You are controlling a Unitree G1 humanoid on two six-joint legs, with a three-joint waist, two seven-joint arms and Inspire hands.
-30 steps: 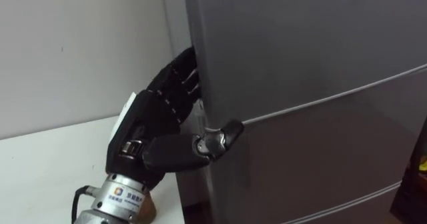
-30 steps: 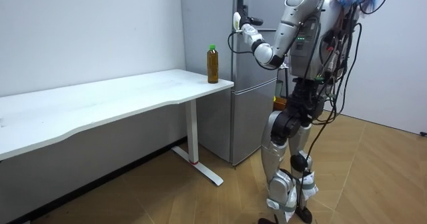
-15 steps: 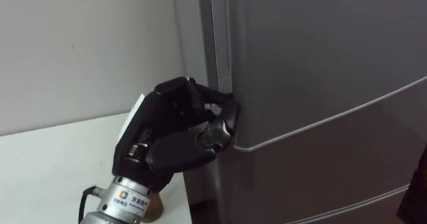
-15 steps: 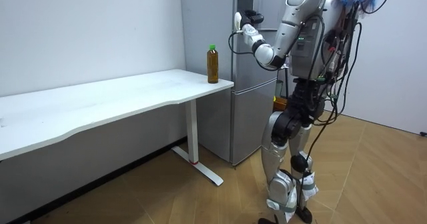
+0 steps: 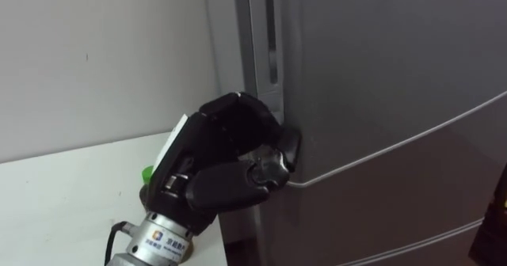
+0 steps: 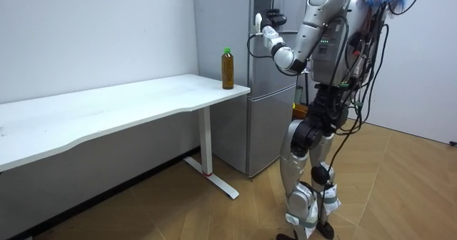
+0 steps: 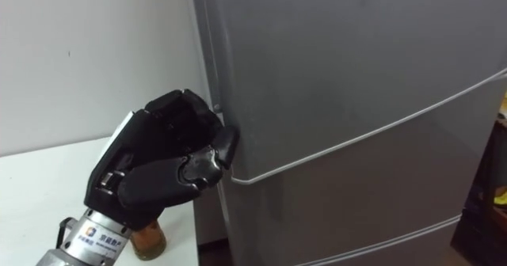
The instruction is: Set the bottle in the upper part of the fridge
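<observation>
The bottle (image 6: 227,68) of brown drink with a green cap stands on the white table's (image 6: 107,111) corner beside the grey fridge (image 6: 221,26). Its cap (image 5: 147,172) peeks out from behind my left wrist, and its lower part (image 7: 147,237) shows under the hand. My left hand (image 5: 226,151) is at the left edge of the upper fridge door (image 5: 380,52), fingers curled round that edge and thumb on the door's front. A narrow dark gap runs along the edge above the hand. In the room view I stand in front of the fridge with this hand (image 6: 268,34) raised to it.
The lower fridge door (image 5: 396,195) sits below a thin seam. The white table (image 5: 71,195) runs along the wall to my left, touching the fridge's side. Wooden floor lies behind and around me.
My left hand's fingers went from lying straight behind the door's edge to curled tight round it. The hand has drawn back a little, and a dark gap now shows at the edge.
</observation>
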